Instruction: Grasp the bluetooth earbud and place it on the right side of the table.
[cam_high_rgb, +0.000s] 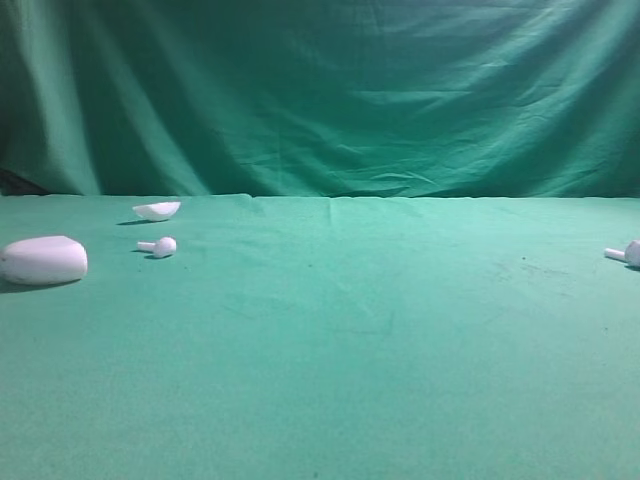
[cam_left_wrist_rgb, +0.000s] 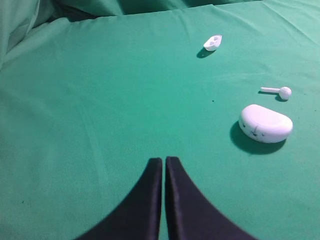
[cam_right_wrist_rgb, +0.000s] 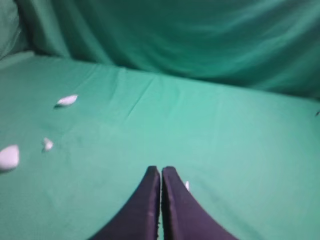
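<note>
Bluetooth earbud at the right edge of the table, half out of frame; both grippers closed on nothing.

The bluetooth earbud (cam_high_rgb: 624, 254) lies on the table (cam_high_rgb: 330, 340) at the far right, its head cut off by the frame edge and its markings unreadable. In the right wrist view only a white speck of that earbud shows, just beside the right gripper (cam_right_wrist_rgb: 161, 170). That gripper's fingers are pressed together and empty, as are those of the left gripper (cam_left_wrist_rgb: 164, 160). At far left lie a white case (cam_high_rgb: 42, 260), a plain earbud (cam_high_rgb: 160, 246) and a shallow white shell (cam_high_rgb: 157, 210). The surface is wrinkled green cloth, with a matching curtain (cam_high_rgb: 330, 90) behind.
</note>
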